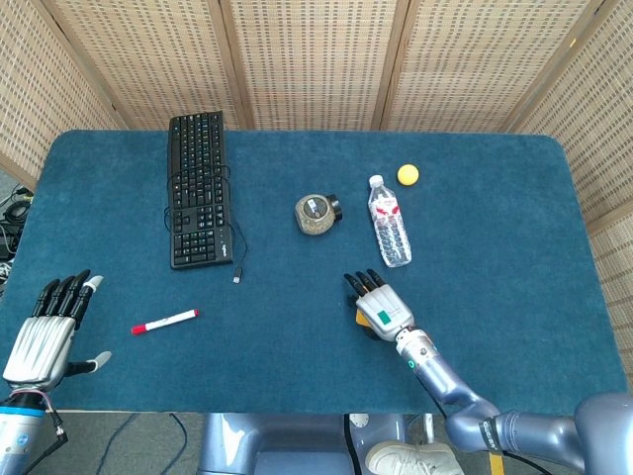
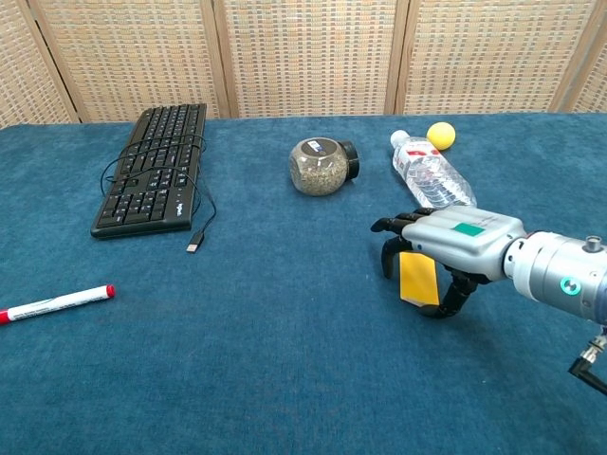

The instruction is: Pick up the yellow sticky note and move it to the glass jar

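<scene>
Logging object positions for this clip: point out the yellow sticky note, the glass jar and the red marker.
yellow sticky note (image 2: 419,278), chest view, middle of its visible face.
glass jar (image 2: 318,168), chest view, middle of its body.
red marker (image 2: 55,302), chest view, middle of its white barrel.

sticky note (image 2: 418,279): upper edge hidden under right hand (image 2: 453,243); whether held, cannot tell
marker (image 2: 52,303): tail cut off at chest view's left edge
left hand (image 1: 42,336): outside chest view
</scene>
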